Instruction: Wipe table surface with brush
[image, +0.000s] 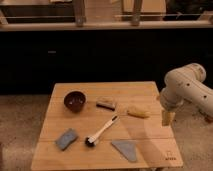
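The slim dish brush (102, 131), with a long white handle and a small round black bristle head, lies flat on the light plank-wood tabletop (142, 92), well to the left of the tan end effector (167, 118). The end effector hangs at the tabletop's right edge (open or closed, I cannot tell). A pale yellow oblong piece (138, 113) lies near its left. Speckled floor (25, 120) and dark cabinets (100, 55) lie beyond.

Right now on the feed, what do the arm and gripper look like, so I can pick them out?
The arm is bulky, built of smooth, rounded off-white shells in curved segments. The gripper, at the right edge of the table surface, is a small, tan, blocky piece, darker than the arm. No cables show.
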